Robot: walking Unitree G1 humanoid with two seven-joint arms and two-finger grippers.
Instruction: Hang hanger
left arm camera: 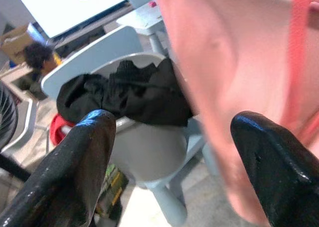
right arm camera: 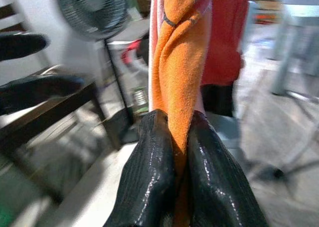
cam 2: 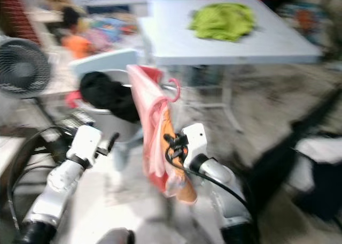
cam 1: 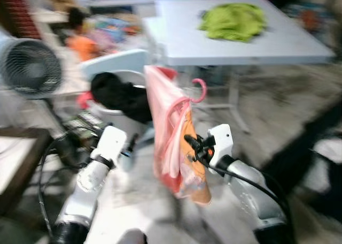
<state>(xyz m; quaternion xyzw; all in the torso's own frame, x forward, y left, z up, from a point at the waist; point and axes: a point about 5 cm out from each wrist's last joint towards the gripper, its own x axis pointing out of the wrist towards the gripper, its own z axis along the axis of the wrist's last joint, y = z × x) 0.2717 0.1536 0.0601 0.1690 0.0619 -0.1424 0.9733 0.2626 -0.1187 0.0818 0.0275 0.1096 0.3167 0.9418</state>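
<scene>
A pink hanger with its hook point(cam 1: 200, 91) at the top carries a pink and orange garment point(cam 1: 170, 131), hanging in front of me. My right gripper point(cam 1: 192, 144) is shut on the garment's orange cloth point(right arm camera: 182, 62), which is pinched between its fingers point(right arm camera: 149, 177). My left gripper point(left arm camera: 169, 152) is open just to the left of the garment, with the pink cloth point(left arm camera: 234, 62) close ahead of its fingertips point(left arm camera: 87, 157). The head views are blurred.
A grey table point(cam 1: 299, 46) with a green cloth point(cam 1: 233, 20) stands beyond. A white tub point(cam 1: 125, 121) with black clothing point(cam 1: 120, 97) draped on it sits behind the garment. A fan point(cam 1: 29, 67) and a dark wooden table point(cam 1: 21, 147) are at the left.
</scene>
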